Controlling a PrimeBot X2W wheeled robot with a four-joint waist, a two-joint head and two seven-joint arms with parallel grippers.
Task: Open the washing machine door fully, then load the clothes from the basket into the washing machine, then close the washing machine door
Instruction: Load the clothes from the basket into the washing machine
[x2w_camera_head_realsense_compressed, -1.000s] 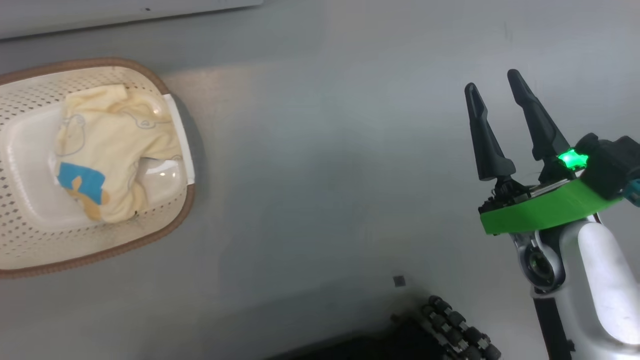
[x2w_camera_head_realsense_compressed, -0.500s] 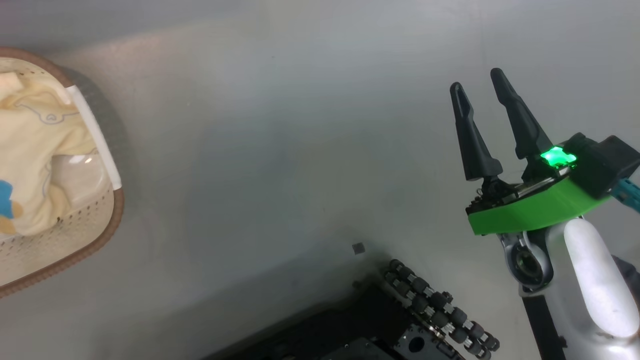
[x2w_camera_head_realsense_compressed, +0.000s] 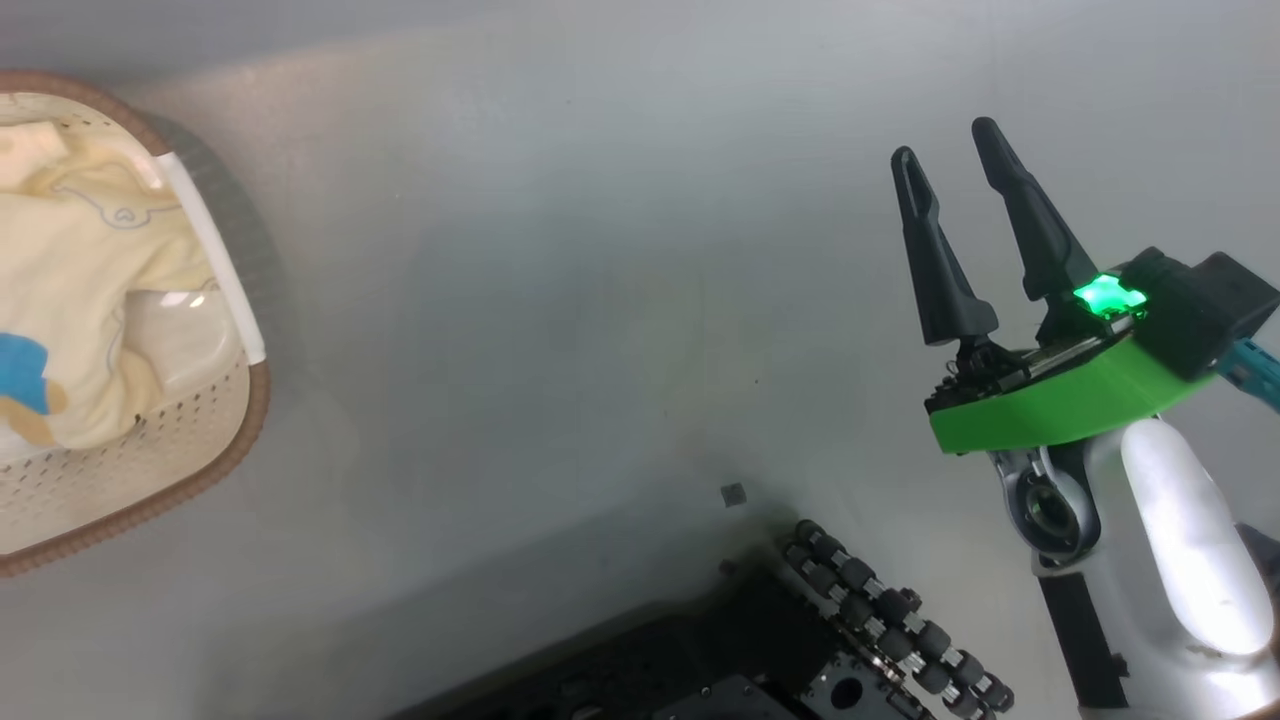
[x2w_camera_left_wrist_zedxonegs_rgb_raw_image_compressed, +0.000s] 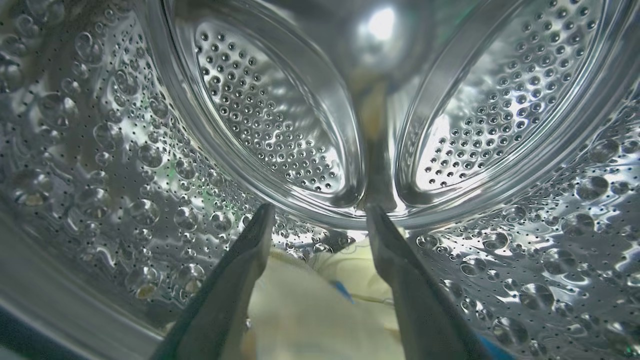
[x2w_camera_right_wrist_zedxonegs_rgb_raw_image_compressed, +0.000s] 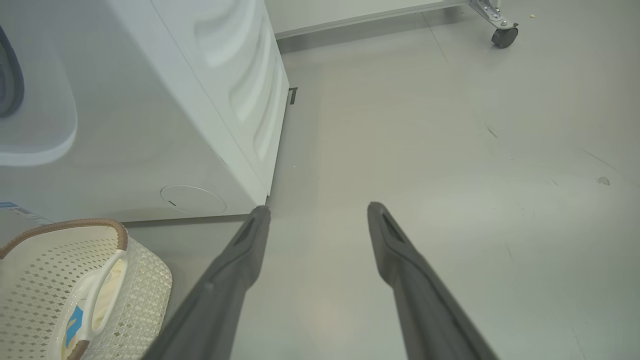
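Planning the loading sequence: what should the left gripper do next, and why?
Probably back the left gripper out of the drum: its fingers stand apart, a yellow garment lies below them, and another garment waits in the basket.

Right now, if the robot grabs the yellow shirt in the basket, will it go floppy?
Probably floppy: the yellow shirt lies crumpled in the basket, so it would likely droop. It looks thin, so probably light. Soft cloth seldom rolls.
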